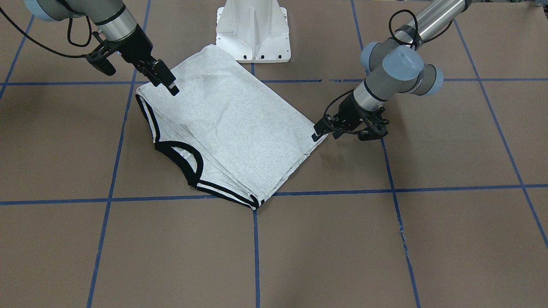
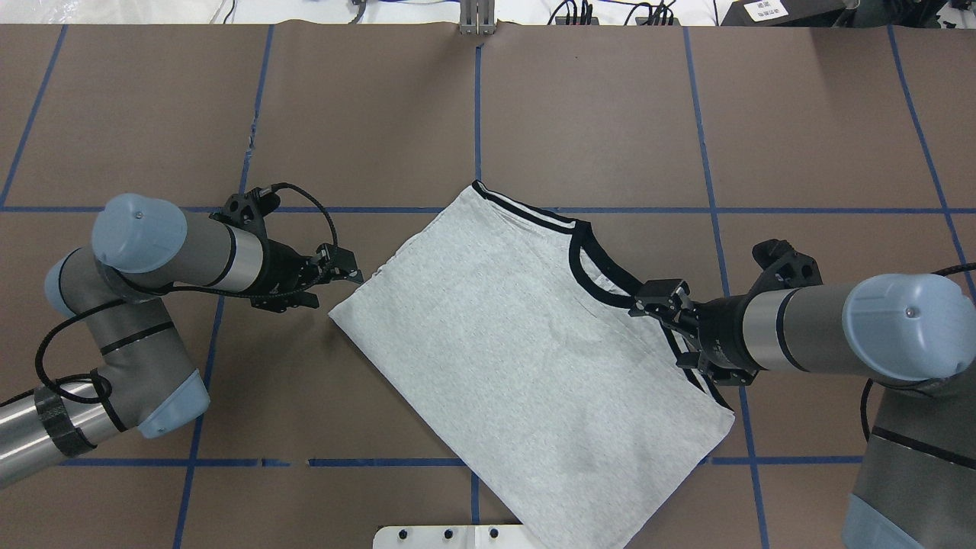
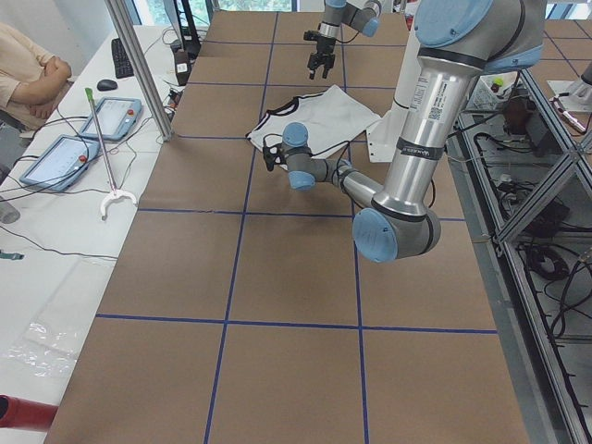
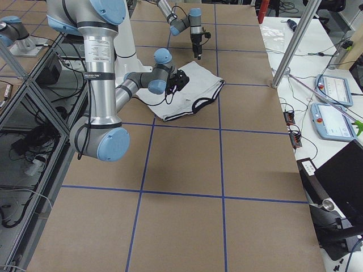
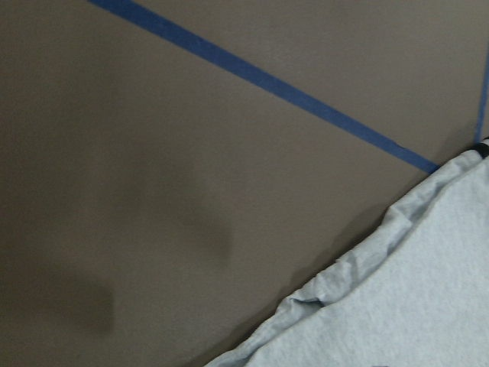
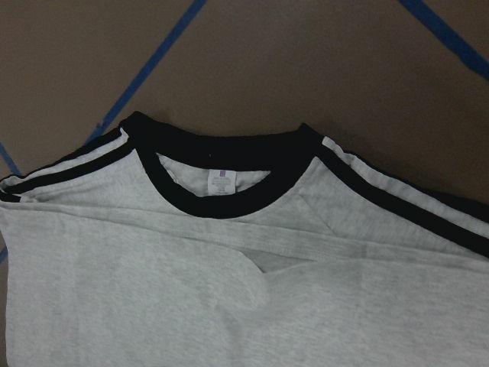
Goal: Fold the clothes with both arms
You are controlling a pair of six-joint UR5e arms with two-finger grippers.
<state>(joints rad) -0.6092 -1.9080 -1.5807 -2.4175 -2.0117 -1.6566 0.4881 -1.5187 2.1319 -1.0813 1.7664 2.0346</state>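
Note:
The light grey T-shirt (image 1: 231, 128) lies folded and flat on the brown table, plain side up, so the cartoon print is hidden. Its black collar (image 2: 587, 267) and shoulder stripes face the far side, and the collar with a white label fills the right wrist view (image 6: 221, 206). My right gripper (image 2: 652, 297) hovers well above the shirt beside the collar; it looks open and holds nothing. My left gripper (image 2: 349, 271) sits low at the shirt's opposite edge, looks open and empty. The left wrist view shows that rumpled edge (image 5: 412, 306) and bare table.
The white pedestal base (image 1: 252, 30) touches the shirt's near corner. Blue tape lines (image 2: 476, 99) cross the table. In the exterior left view a seated person (image 3: 28, 69), control tablets (image 3: 111, 116) and a metal pole (image 3: 139, 65) stand beyond the table's far edge.

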